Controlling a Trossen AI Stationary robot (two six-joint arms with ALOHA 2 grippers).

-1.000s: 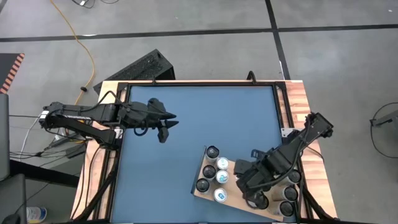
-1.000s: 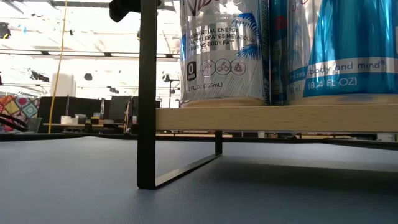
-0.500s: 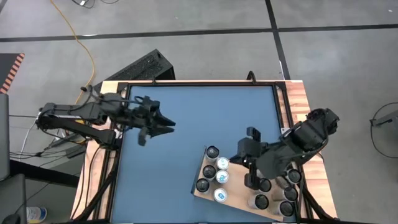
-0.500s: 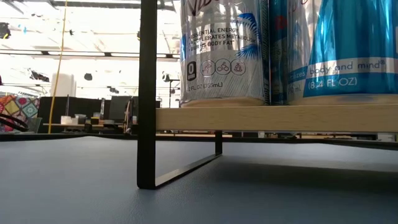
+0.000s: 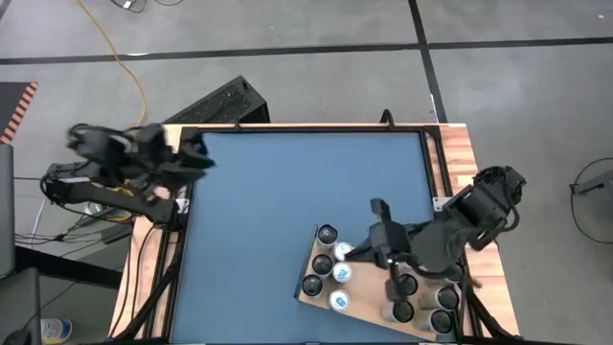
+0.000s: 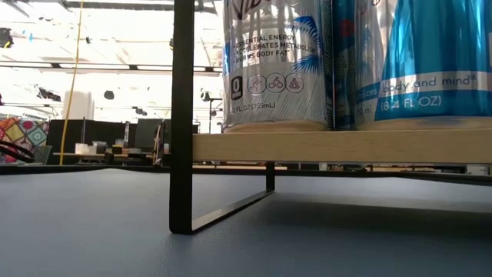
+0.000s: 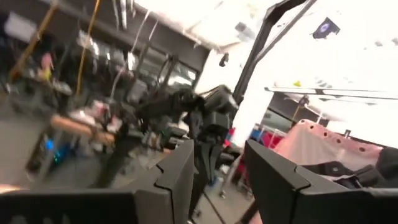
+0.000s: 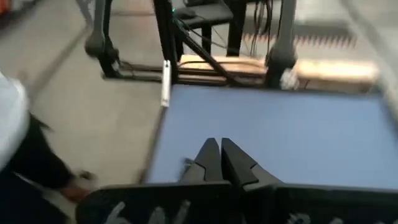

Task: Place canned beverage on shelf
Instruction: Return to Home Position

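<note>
The shelf (image 5: 308,292), a light wooden board on black legs (image 6: 182,115), stands at the table's near right. Several beverage cans (image 5: 331,264) stand upright on it, some of them (image 5: 442,299) partly under my right arm. The low view shows the board's edge (image 6: 338,145) with a white can (image 6: 273,61) and a blue can (image 6: 438,54) resting on their bases. My right gripper (image 5: 356,251) hovers above the cans, shut and empty (image 8: 219,157). My left gripper (image 5: 201,158) is raised at the table's left edge, tipped upward, its fingers (image 7: 180,180) apart with nothing between them.
Bare blue tabletop (image 5: 287,192) fills the middle and far part of the table. A black frame (image 5: 306,129) and wooden borders (image 5: 460,153) run around it. A dark keyboard-like object (image 5: 215,105) and a yellow cable (image 5: 124,67) lie on the floor beyond. Part of a person (image 8: 12,130) shows off the table.
My left gripper has drawn back from over the table to its left edge, rising and tipping upward. My right gripper has lifted from among the cans on the shelf's right part, rolling and tipping closer to level. The cans and shelf have stayed put.
</note>
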